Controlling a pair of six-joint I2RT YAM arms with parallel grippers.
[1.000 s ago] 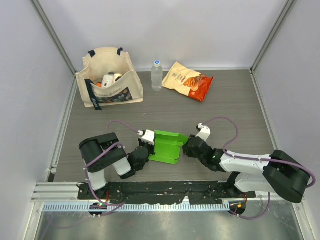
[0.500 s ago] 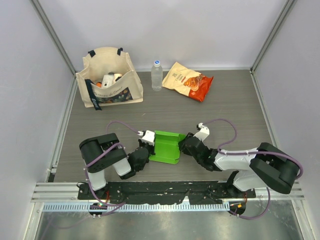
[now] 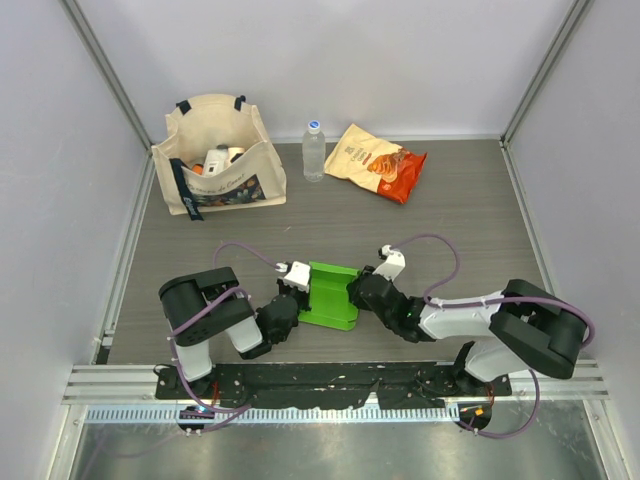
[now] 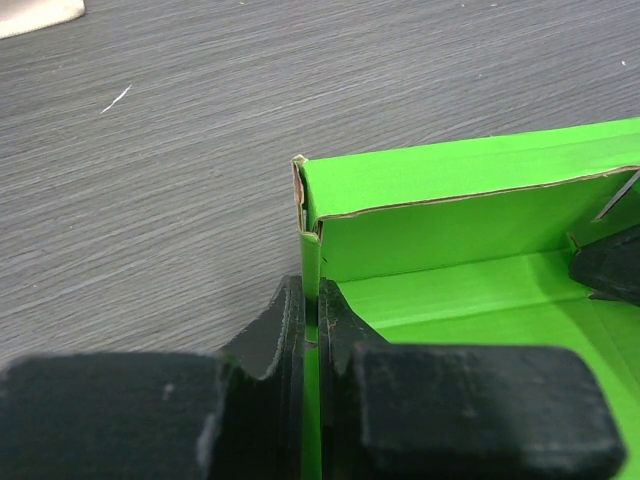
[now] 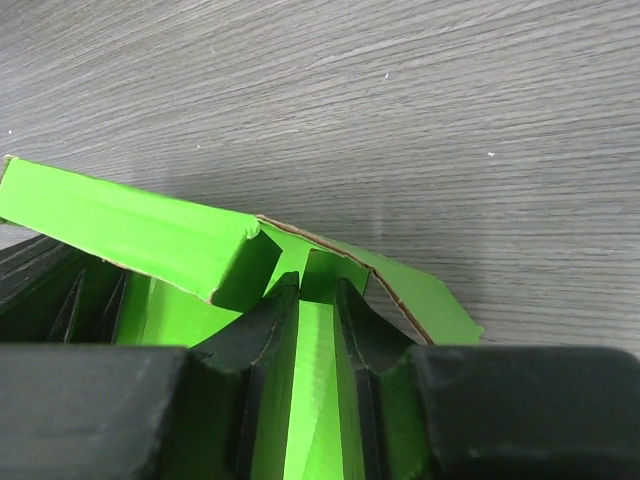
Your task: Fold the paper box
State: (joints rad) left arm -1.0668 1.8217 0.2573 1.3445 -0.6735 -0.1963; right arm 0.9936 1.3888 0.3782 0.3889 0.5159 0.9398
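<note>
The paper box (image 3: 330, 293) is bright green card folded into a shallow tray, lying on the table between my two arms. My left gripper (image 3: 298, 296) is shut on its left wall. In the left wrist view the jaws (image 4: 312, 300) pinch that thin upright wall near a corner of the box (image 4: 450, 230). My right gripper (image 3: 358, 290) is at the box's right side. In the right wrist view its jaws (image 5: 318, 285) stand part open at a folded green flap, with a bent wall of the box (image 5: 130, 235) slanting in front.
A cream tote bag (image 3: 215, 155) with items in it stands at the back left. A water bottle (image 3: 314, 150) and an orange snack bag (image 3: 377, 160) are at the back centre. Metal frame posts and walls enclose the table.
My right gripper has moved left with the box's right side, so the box looks narrower. The left gripper has stayed in place, holding the left wall.
</note>
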